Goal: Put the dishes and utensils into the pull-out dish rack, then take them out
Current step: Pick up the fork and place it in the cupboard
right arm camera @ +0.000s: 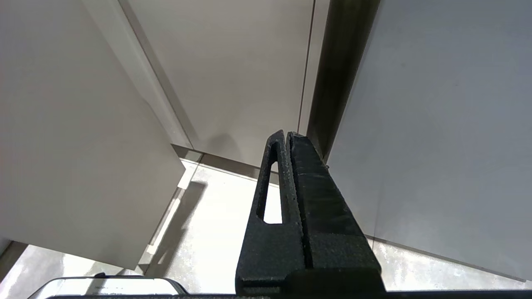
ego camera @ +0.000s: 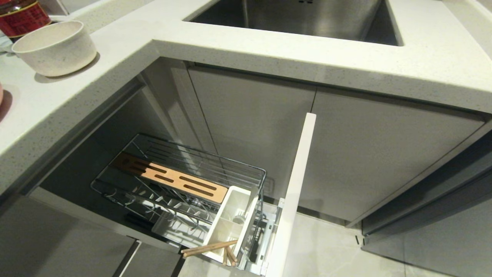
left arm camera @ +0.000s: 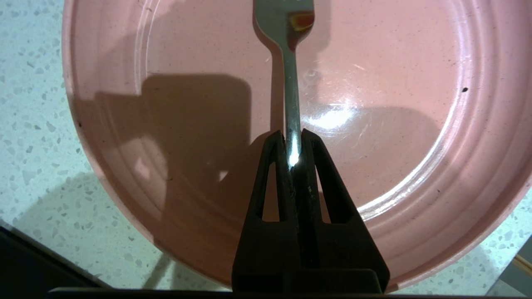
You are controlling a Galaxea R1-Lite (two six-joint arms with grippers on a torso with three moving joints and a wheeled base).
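Observation:
In the left wrist view my left gripper [left arm camera: 293, 135] is shut on the handle of the slim silver fork [left arm camera: 291, 83], which lies across the pink plate [left arm camera: 415, 124] on the speckled counter. Neither arm shows in the head view. There the off-white speckled bowl [ego camera: 55, 46] stands on the counter at the far left, and only a sliver of the plate [ego camera: 1, 98] shows at the left edge. Below, the pull-out dish rack [ego camera: 184, 184] is drawn out, with the chopsticks [ego camera: 211, 248] leaning in its white caddy [ego camera: 230, 223]. My right gripper [right arm camera: 286, 135] hangs shut and empty by the cabinet fronts.
The steel sink [ego camera: 300, 17] is set into the counter at the back. The rack's white front panel [ego camera: 292, 192] stands out edge-on over the tiled floor [ego camera: 330, 250]. A dark red container [ego camera: 21, 15] stands behind the bowl.

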